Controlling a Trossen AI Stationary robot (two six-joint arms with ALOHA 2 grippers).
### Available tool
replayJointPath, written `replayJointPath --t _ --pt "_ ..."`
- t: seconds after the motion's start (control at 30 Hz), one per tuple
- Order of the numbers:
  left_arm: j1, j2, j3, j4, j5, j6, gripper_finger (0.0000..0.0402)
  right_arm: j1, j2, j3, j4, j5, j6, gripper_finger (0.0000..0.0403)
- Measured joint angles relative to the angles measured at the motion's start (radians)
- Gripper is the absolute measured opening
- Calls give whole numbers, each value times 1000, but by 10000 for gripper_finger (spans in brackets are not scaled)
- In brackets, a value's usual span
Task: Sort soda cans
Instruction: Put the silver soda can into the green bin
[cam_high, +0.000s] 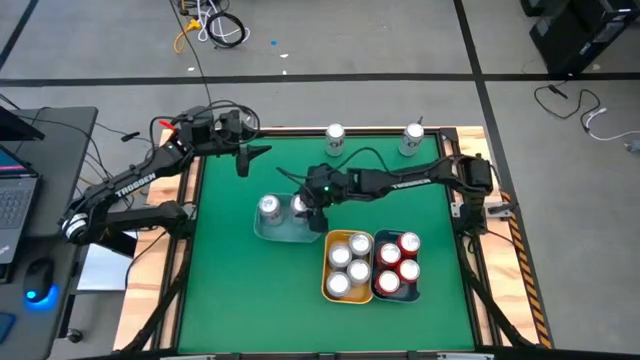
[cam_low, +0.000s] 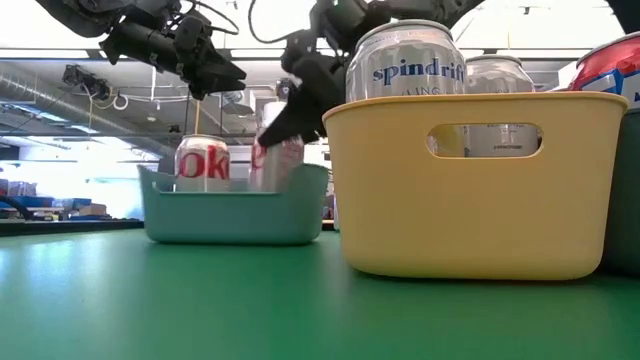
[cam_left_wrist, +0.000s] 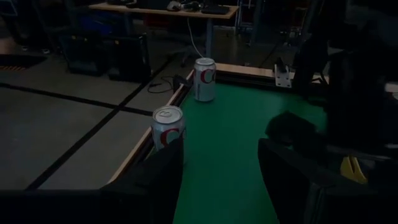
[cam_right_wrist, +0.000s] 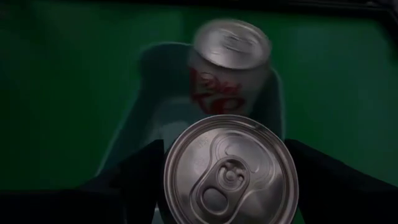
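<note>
My right pincer (cam_high: 315, 213) grips a silver can (cam_right_wrist: 230, 169) inside the teal bin (cam_high: 283, 233), at three o'clock of another can (cam_high: 268, 207). My left pincer (cam_high: 243, 166) hangs open at the surface's (cam_high: 230, 290) eleven o'clock, holding nothing.

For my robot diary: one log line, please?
right gripper: around silver can in teal bin | left gripper: open, waiting

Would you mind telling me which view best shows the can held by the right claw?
The right wrist view: the can fills it, lid up, between the right claw's fingers above the teal bin. The high view shows only its lid; the low view shows its side, partly hidden. The left wrist view misses it.
</note>
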Motion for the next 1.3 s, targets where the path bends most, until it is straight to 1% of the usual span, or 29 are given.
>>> replayJointPath --t 0.27,0.4,0.57,0.77,0.87,0.97,1.0,1.17,1.23,1.3 --pt "3 0 0 -1 -9 2 211 -68 3 31 -21 4 -83 286" --pt "5 0 0 0 -13 2 211 -85 4 32 -12 -23 -76 286" --pt "5 0 0 -1 -17 4 211 -87 40 34 14 -32 -73 286" --pt "6 0 0 -7 -23 4 211 -86 120 124 -11 -29 -59 286" --pt "5 0 0 -22 -24 3 211 -85 159 180 -55 -20 -58 286" --pt "5 0 -2 -28 -24 4 211 -85 164 202 -84 -16 -56 287" --pt "5 0 -7 -22 -24 5 211 -84 164 203 -81 -11 -50 297" --pt "5 0 -43 6 -24 7 211 -86 140 232 -101 52 -19 374" --pt "5 0 -57 24 -25 6 211 -86 125 256 -134 73 -21 388" --pt "5 0 -60 25 -26 7 211 -86 114 293 -170 76 -24 392"
